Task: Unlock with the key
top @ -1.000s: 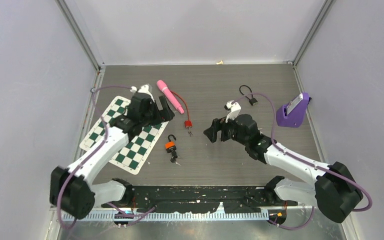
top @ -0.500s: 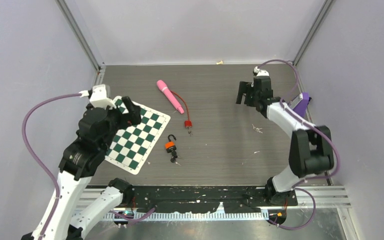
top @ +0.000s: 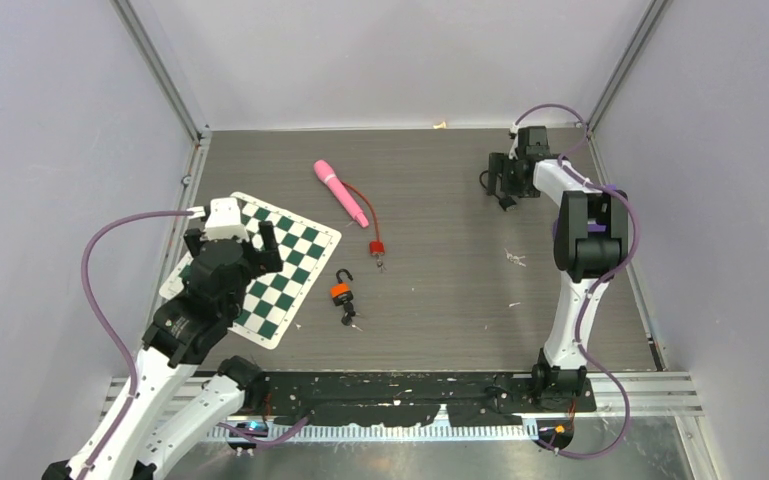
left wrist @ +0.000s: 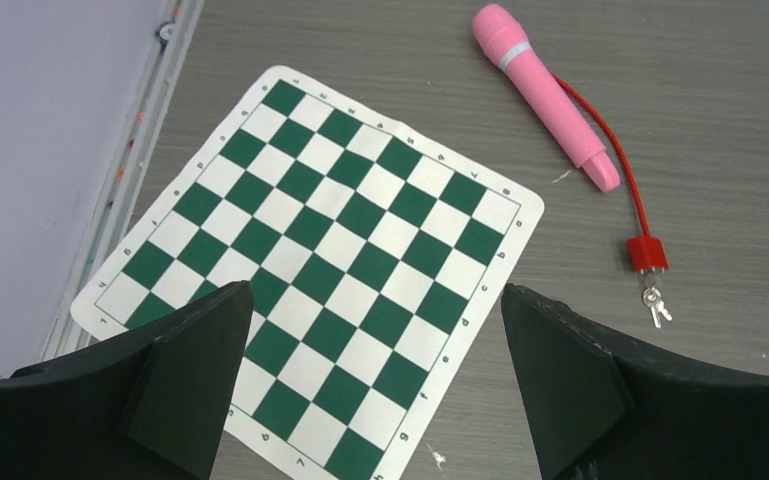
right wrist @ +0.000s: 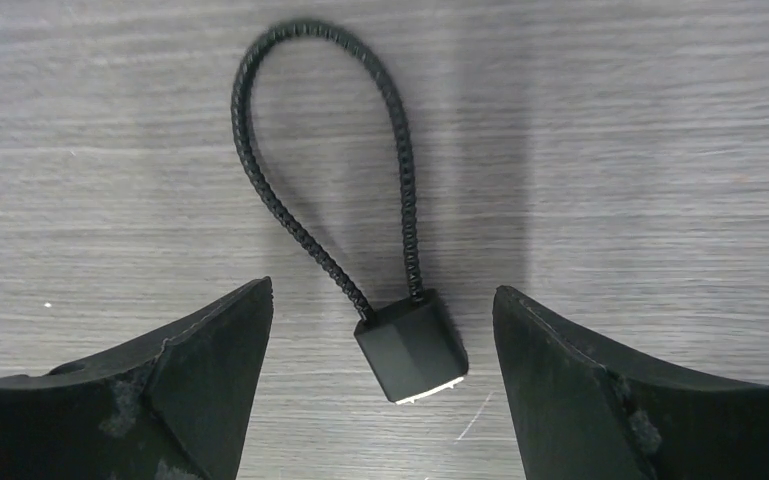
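- The orange padlock (top: 340, 290) lies on the bare table (top: 440, 300) just beside the chessboard mat's (top: 260, 265) near-right edge, shackle swung out like a hook — it looks already unlocked
- Its key (top: 350, 320) sits at the body's near end; whether it is in the keyhole is too small to tell
- A red padlock (left wrist: 647, 252) lies farther back, small keys (left wrist: 655, 305) just beside it, a red cable (left wrist: 628, 180) running to a pink cylinder (left wrist: 545, 95); locked or not, I cannot tell
- A black cable lock (right wrist: 410, 345) lies at the far right, loop closed into its body
- The right fingers (right wrist: 200, 370) hang spread wide either side of that black body, touching nothing
- The left fingers (left wrist: 185, 380) are spread too, high over the mat, holding nothing
- My reading — one lock is done; if the black one is next, a key must be picked up first, and neither arm holds one
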Available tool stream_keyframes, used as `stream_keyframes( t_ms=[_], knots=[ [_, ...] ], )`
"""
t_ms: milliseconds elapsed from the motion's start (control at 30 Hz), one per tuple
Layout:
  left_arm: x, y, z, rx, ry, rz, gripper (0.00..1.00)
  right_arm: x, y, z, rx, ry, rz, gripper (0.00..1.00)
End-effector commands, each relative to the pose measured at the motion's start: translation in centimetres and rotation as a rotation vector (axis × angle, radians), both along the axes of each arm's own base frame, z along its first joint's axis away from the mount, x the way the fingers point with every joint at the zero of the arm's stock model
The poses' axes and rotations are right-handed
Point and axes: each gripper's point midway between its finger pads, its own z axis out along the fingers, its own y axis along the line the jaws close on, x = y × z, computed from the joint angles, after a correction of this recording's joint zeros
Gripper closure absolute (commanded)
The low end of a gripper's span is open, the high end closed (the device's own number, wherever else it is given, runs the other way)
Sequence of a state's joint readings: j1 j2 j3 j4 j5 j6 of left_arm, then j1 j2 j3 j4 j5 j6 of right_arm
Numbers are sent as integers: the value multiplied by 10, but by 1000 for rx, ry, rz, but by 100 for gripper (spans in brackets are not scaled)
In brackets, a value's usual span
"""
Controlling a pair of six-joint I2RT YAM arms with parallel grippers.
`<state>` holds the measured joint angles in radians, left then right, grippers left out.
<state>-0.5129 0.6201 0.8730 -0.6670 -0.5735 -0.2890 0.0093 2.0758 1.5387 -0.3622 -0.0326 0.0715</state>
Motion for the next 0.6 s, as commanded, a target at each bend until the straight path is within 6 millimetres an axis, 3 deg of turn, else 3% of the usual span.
stream_keyframes(
  t_ms=[0, 100, 200, 267, 300, 367, 433, 567],
  knots=[
    [4, 9, 25, -6, -112, 54, 0, -14, 14, -11, 31, 99, 101, 15],
    [3, 9, 25, -8, -119, 55, 0, -21, 15, -19, 38, 137, 105, 19],
    [1, 11, 27, -13, -131, 56, 0, -28, 16, -23, 46, 165, 110, 29],
    [0, 12, 28, -17, -141, 58, 0, -32, 18, -24, 48, 175, 117, 46],
    [-1, 12, 29, -20, -146, 60, 0, -37, 20, -23, 48, 181, 122, 61],
    [-2, 13, 30, -28, -158, 60, 0, -46, 26, -21, 31, 182, 132, 76],
    [-4, 14, 32, -34, -170, 61, 0, -59, 35, -18, -16, 180, 167, 82],
    [-7, 16, 35, -47, -192, 62, 0, -96, 81, -9, -52, 175, 253, 83]
  ],
)
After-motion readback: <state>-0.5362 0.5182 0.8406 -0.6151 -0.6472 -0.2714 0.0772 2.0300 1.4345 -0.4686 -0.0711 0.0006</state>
